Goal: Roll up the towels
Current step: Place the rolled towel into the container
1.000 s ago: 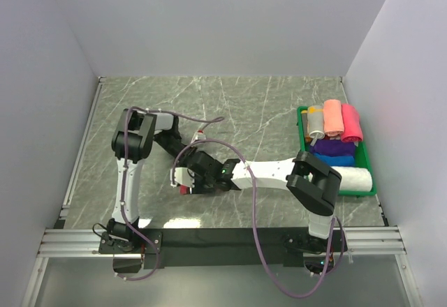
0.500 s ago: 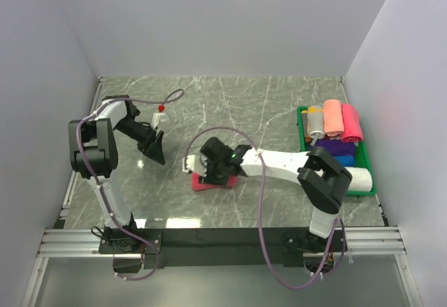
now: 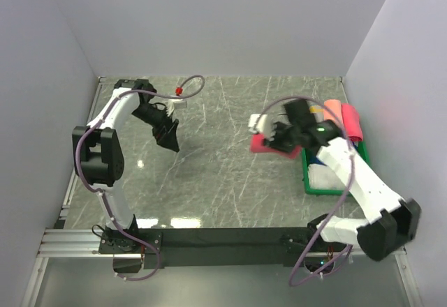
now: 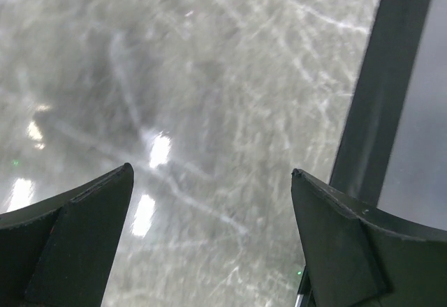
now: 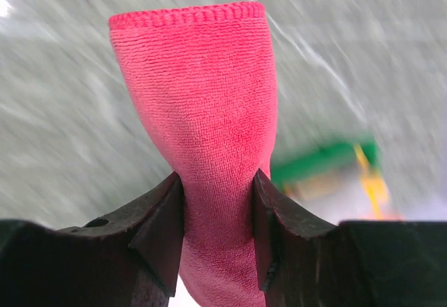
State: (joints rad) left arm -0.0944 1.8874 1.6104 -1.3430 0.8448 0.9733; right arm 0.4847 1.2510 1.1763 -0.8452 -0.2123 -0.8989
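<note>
At frame right, the right end effector (image 3: 279,138) clamps the rolled red towel (image 3: 263,145) near the tray (image 3: 328,193); stowing seems next. The left end effector (image 4: 211,171) gapes.

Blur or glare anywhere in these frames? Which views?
Right wrist: red towel sharp, table and green tray behind it motion-smeared. Left wrist: table soft, with glare spots. Top external: right arm motion-blurred, the rest crisp, lamp reflections near the front edge.
</note>
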